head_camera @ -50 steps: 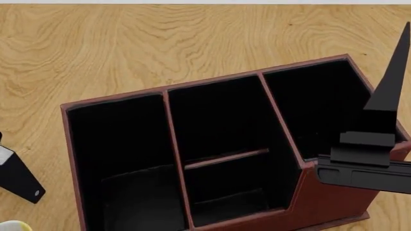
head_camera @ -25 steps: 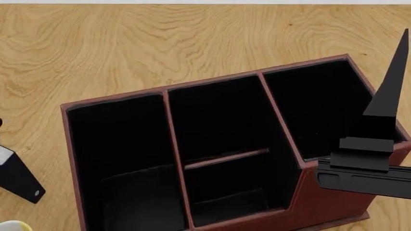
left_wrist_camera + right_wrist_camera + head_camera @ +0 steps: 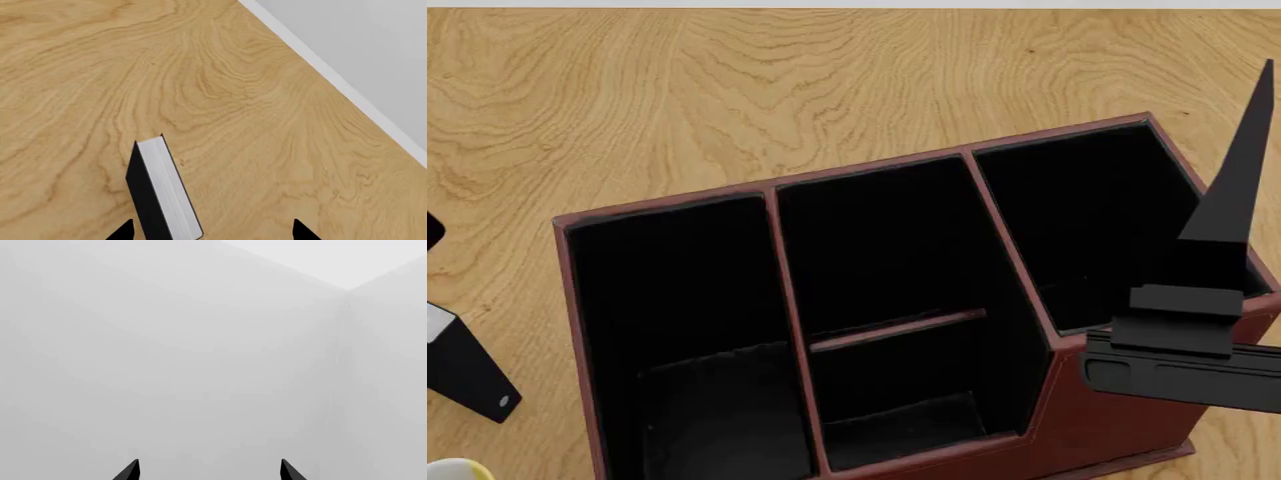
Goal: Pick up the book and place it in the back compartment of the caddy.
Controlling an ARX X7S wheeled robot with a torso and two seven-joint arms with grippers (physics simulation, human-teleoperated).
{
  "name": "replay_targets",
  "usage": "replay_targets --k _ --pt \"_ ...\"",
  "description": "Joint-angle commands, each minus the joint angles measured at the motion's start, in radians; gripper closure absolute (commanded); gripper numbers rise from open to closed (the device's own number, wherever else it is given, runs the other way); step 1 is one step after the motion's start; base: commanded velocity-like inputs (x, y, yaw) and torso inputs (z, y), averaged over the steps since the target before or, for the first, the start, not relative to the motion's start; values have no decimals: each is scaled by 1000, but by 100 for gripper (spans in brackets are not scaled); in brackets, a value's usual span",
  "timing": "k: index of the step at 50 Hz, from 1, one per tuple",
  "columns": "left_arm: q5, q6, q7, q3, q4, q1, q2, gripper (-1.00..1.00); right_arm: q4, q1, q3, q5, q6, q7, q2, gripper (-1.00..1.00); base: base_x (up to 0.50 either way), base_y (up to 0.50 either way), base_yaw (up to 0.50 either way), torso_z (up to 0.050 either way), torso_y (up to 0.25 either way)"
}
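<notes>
book (image 3: 163, 192) stands upright on table (image 3: 267, 125) just ahead of left pincer (image 3: 212, 231), released, tips straddling it. since last frame: dark arm part slightly higher at head-view left edge. caddy (image 3: 1101, 415) empty; grasp pending.

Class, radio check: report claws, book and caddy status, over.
Both claws open, empty. Left claw poised by book, not gripping. Book standing on table, outside caddy. Back compartment unobstructed.
</notes>
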Motion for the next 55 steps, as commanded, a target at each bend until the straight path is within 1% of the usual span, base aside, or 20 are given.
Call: replay_targets --k 1,13,23,40,52,55 --pt "78 41 54 31 -59 -13 -5 -100 0 7 3 6 11 -3 -5 -100 0 0 0 0 0" --pt "134 75 89 52 -122 -31 -10 -100 4 9 2 6 20 -5 -12 -100 0 0 0 0 0" --pt "209 127 137 75 -200 -42 -17 -100 7 8 1 3 23 -7 -15 -100 0 0 0 0 0" --pt "263 177 177 90 -304 -51 -14 -100 6 4 0 3 21 -4 -8 -100 0 0 0 0 0" --pt "310 211 221 119 -385 -55 -10 -100 10 11 3 8 35 -6 -19 -100 0 0 0 0 0" --pt "334 215 236 141 -411 -65 -15 -100 9 12 3 7 40 -7 -21 -100 0 0 0 0 0"
